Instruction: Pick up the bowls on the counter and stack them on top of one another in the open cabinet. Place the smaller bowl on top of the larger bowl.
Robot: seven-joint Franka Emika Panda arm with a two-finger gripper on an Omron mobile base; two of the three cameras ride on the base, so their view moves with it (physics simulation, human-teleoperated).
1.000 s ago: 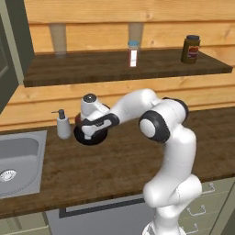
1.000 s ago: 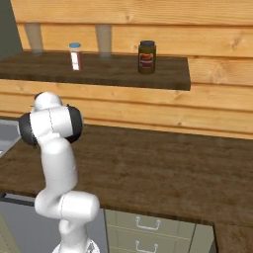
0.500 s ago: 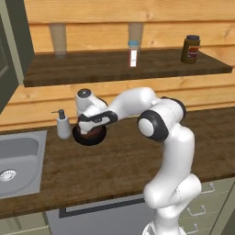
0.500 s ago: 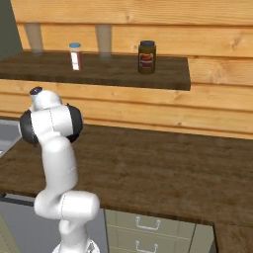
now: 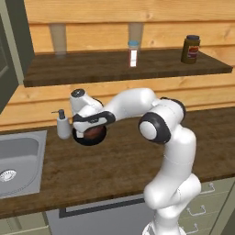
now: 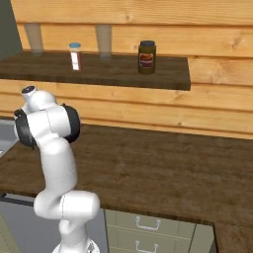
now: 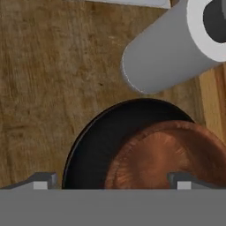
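A reddish-brown bowl nested in a larger glossy black bowl (image 5: 92, 136) sits on the dark wood counter (image 5: 114, 165), just right of the soap dispenser. My gripper (image 5: 88, 131) hangs directly over them, pointing down. In the hand view the gripper (image 7: 112, 181) is open: one fingertip (image 7: 43, 180) lies outside the black bowl's left rim and the other over its inside. Nothing is held. A strip of the olive-green open cabinet (image 5: 18, 41) shows at the upper left, with its interior hidden.
A white soap dispenser (image 5: 63, 126) stands close beside the bowls, its body (image 7: 167, 48) near the hand. The steel sink (image 5: 18, 160) is at the left. Above, a dark wooden shelf (image 5: 124, 64) carries a brown jar (image 5: 190, 49) and a small shaker (image 5: 133, 53).
The gripper has gone from shut to open. The hand has shifted a little to the left over the bowls, which have not moved.
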